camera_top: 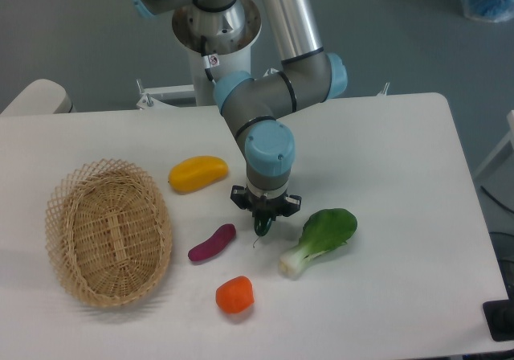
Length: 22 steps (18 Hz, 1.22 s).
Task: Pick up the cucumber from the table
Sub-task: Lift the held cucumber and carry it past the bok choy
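Observation:
The cucumber (263, 227) shows only as a short dark green piece with a thin stem tip, pointing down from between the fingers of my gripper (265, 217). The gripper points straight down over the middle of the white table (385, 151) and is shut on the cucumber. Most of the cucumber is hidden by the gripper and wrist. I cannot tell whether its lower tip touches the tabletop.
A small purple eggplant (212, 243) lies just left of the gripper, and a bok choy (321, 235) just right. A yellow pepper (197, 173) lies behind left, and an orange vegetable (234, 294) in front. A wicker basket (108, 231) stands at the left.

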Each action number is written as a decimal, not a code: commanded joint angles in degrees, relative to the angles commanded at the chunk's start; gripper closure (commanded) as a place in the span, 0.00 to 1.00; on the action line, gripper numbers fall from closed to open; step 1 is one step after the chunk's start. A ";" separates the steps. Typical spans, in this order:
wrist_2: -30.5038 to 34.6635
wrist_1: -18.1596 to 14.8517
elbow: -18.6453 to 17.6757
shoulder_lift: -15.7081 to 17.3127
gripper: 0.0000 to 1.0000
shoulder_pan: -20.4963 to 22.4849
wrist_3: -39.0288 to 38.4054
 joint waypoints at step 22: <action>-4.31 -9.84 35.33 -20.03 0.66 0.44 14.14</action>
